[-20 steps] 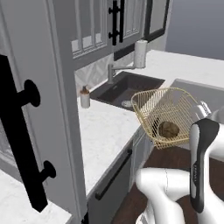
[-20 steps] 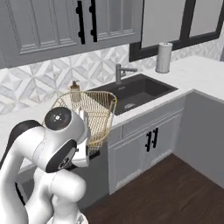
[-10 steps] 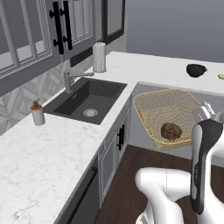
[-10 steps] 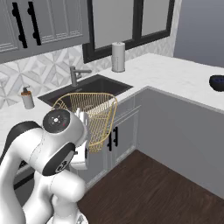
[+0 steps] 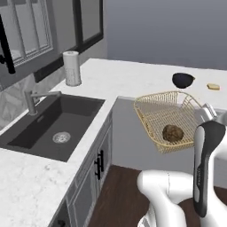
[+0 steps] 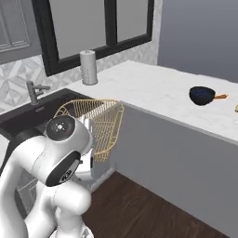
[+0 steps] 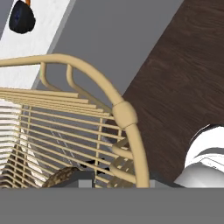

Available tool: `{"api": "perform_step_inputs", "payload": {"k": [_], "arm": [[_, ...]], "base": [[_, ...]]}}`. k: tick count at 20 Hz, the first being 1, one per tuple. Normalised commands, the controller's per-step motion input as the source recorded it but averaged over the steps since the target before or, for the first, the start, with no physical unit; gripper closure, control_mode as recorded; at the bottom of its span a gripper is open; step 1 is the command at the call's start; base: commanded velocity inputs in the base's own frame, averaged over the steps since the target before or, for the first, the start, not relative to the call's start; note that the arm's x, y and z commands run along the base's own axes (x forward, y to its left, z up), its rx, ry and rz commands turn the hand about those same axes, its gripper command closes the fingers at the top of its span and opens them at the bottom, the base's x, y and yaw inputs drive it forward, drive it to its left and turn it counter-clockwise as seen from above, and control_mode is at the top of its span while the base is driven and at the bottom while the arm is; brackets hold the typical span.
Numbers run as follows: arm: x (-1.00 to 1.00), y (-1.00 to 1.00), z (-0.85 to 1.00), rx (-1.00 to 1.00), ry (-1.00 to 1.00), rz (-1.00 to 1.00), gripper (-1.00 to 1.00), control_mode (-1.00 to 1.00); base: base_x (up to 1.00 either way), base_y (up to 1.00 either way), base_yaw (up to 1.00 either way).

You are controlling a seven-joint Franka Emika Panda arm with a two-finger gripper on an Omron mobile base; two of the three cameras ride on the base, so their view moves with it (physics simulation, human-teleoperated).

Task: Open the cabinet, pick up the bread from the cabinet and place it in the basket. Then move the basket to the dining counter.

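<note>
A rendered kitchen is shown from three cameras. The basket (image 5: 170, 119), a gold wire-mesh tray w/ flared sides and a thicker rim, is carried in the air, tilted, above the dark wood floor (image 5: 119, 190) and in front of the grey face of the dining counter (image 5: 133, 80). The bread (image 5: 173, 133), a small dark brown roll, is seen lying inside the basket, low against the mesh.

In the right base view the basket (image 6: 100, 123) is held beside the white arm, near the counter's corner. In the hand view the rim (image 7: 124, 114) runs close to the camera. The gripper is taken to be clenched on the basket's rim, as the basket hangs off the hand w/ no other support; the finger tips themselves are not made out clearly.

On the marble top a dark bowl (image 5: 182, 80) and a pale slice (image 5: 213, 87) are set well apart from the basket. A paper towel roll (image 5: 72, 68) is stood near the sink (image 5: 53, 126).

Handling, as judged: the basket is prob. light and stiff, but the wire is thin and slick, so a hold on the thick rim is best. The roll is loose and light; it could be rolled out if the tilt is increased, so the basket should be levelled before set-down.
</note>
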Motion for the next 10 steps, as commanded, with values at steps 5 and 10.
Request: {"api": "perform_step_inputs", "payload": {"k": [5,10], "arm": [[0.00,0.00,0.00,0.00,0.00,0.00,1.00,1.00],[0.00,0.00,0.00,0.00,0.00,0.00,1.00,1.00]], "base": [[0.54,-0.38,-0.56],[0.84,-0.45,-0.39]]}}
